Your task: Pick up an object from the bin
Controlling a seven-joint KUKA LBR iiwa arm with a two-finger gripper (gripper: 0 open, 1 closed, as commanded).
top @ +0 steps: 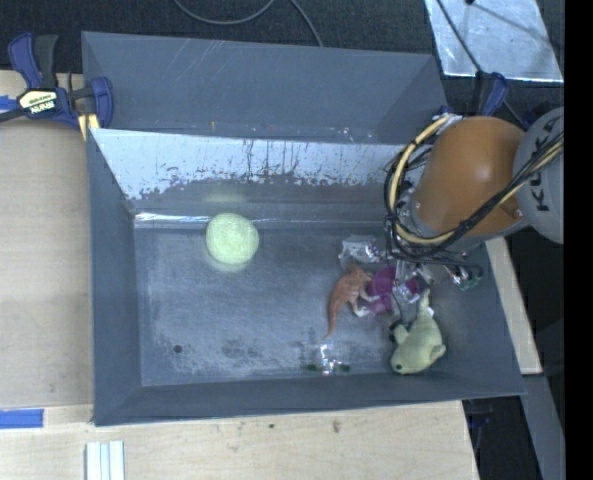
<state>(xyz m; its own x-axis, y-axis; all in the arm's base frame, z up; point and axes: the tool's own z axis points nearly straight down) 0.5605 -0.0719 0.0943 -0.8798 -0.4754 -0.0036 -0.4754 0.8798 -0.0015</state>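
My gripper (404, 280) is low in the right part of the bin, beneath the arm's wrist. A small purple toy (380, 288) lies right against it on its left side. Just left of that lies an orange dinosaur figure (344, 296), stretched out towards the front. A pale yellow-green soft toy (417, 346) rests just in front of the gripper, near the front right corner. Whether the purple toy is gripped is hidden.
A pale green ball (232, 240) sits alone at the back left of the bin floor. A small clear, shiny piece (326, 361) lies by the front wall. The right wall is close to the gripper.
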